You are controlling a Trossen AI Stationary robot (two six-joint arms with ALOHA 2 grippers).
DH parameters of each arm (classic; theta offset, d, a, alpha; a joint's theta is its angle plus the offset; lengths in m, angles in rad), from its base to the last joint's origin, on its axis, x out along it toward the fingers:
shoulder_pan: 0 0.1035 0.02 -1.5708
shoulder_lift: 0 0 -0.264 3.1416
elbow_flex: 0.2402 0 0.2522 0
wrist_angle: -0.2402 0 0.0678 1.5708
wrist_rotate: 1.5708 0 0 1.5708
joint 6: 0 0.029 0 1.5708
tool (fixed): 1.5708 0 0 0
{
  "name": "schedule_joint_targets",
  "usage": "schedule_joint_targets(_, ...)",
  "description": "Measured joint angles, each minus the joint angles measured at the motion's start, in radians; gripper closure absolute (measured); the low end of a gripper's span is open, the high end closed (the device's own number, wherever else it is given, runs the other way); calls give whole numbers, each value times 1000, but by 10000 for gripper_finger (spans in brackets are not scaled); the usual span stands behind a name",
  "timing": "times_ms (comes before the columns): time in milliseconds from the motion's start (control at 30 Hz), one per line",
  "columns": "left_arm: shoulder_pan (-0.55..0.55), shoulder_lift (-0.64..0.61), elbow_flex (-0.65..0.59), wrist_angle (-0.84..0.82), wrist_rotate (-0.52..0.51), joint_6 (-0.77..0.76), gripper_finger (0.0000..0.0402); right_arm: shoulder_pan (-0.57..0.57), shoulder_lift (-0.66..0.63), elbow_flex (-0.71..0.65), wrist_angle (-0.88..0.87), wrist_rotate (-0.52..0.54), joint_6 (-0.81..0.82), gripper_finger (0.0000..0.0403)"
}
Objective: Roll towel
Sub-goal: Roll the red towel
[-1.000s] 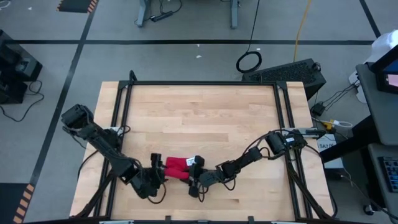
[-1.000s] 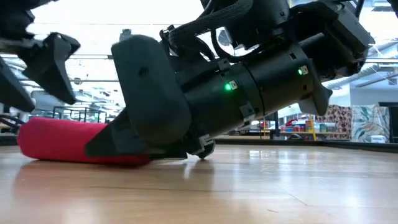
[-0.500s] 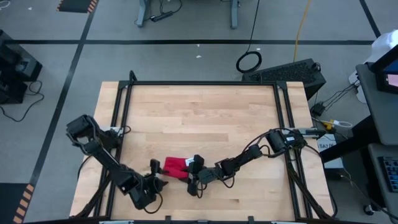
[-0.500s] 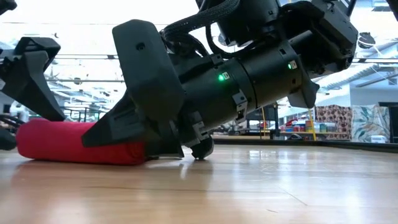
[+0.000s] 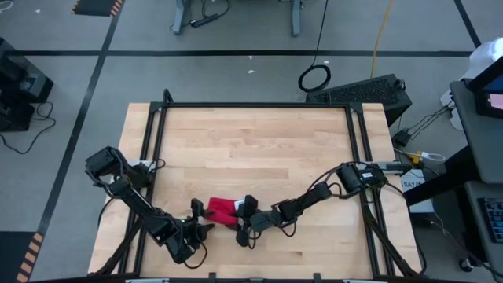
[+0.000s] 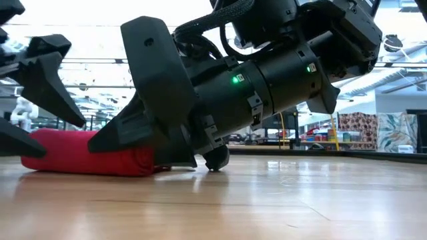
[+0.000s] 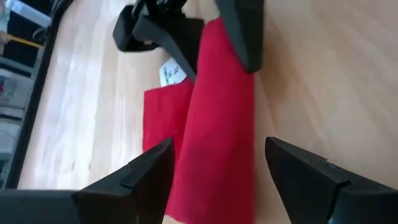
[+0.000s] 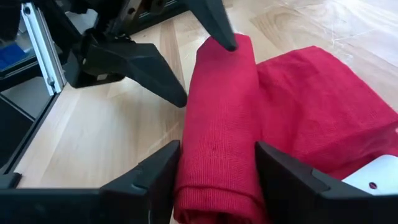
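**Red towel between two claws**

The towel (image 5: 222, 209), partly rolled, lies on the tabletop (image 5: 259, 149). The right claw (image 8: 214, 180) is spread astride one end of the roll; the left claw (image 7: 211, 180) is spread at the opposite end.

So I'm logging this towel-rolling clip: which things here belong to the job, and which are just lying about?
Part of the job:
- towel, partly rolled
- left gripper, open at one end of the roll
- right gripper, open astride the other end

Lying about:
- cable coil on the floor
- black case beside the table
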State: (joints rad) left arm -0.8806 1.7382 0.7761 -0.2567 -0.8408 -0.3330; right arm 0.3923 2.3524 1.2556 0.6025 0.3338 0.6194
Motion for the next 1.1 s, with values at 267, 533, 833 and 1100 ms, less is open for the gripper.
schedule_joint_targets(267, 57, -1, 1, -47, 149, -36, 162, 0, 0, 0, 0, -1, 5, 207)
schedule_joint_targets(533, 65, -2, 2, -85, 191, -55, 296, 15, -40, -3, -60, -9, -136, 206)
schedule_joint_targets(833, 65, -3, 2, -157, 181, -54, 342, 62, -144, -5, -174, 133, -448, 206)
schedule_joint_targets(1100, 65, -3, 1, -154, 185, -45, 327, 62, -143, -4, -103, 169, -560, 206)
